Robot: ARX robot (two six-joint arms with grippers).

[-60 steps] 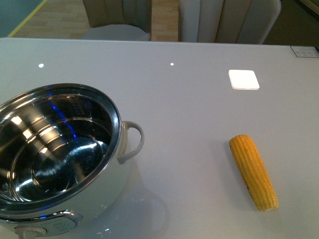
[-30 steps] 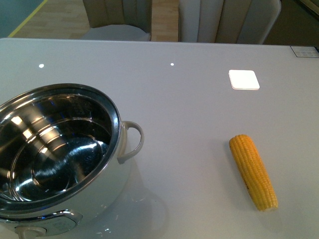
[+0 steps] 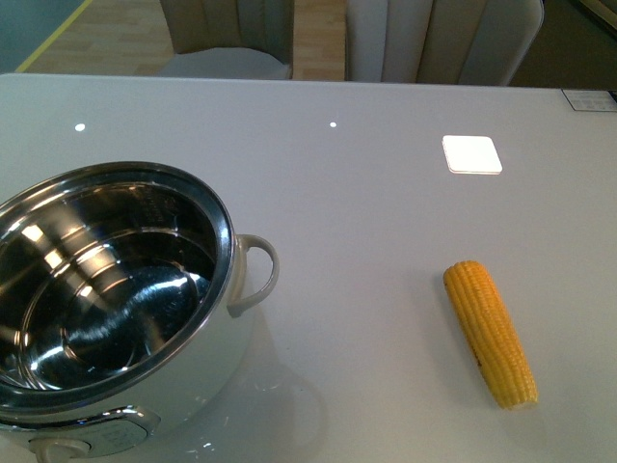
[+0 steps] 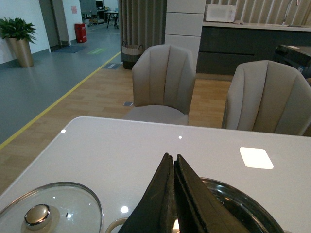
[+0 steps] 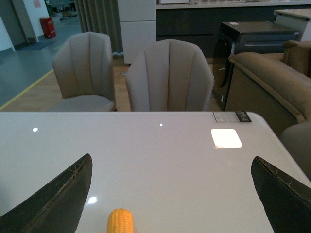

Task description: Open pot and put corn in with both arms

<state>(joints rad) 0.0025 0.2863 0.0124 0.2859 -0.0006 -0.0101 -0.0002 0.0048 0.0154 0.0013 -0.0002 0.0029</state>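
The pot (image 3: 224,224) stands uncovered at the table's near left, its shiny steel inside empty and a white loop handle (image 3: 258,272) facing the corn. The yellow corn (image 3: 489,333) lies on the table at the near right, well apart from the pot. Neither arm shows in the front view. In the left wrist view my left gripper (image 4: 172,156) is shut on nothing, above the pot's rim (image 4: 243,201). A glass lid (image 4: 48,208) with a metal knob lies on the table beside the pot. My right gripper (image 5: 171,157) is wide open, with the corn's tip (image 5: 120,222) low between its fingers.
Two beige chairs (image 3: 439,39) stand behind the table's far edge. A bright square light reflection (image 3: 471,153) lies on the white tabletop beyond the corn. A small label (image 3: 588,99) sits at the far right corner.
Blue reflections inside the pot have faded. The pot and the corn have not moved.
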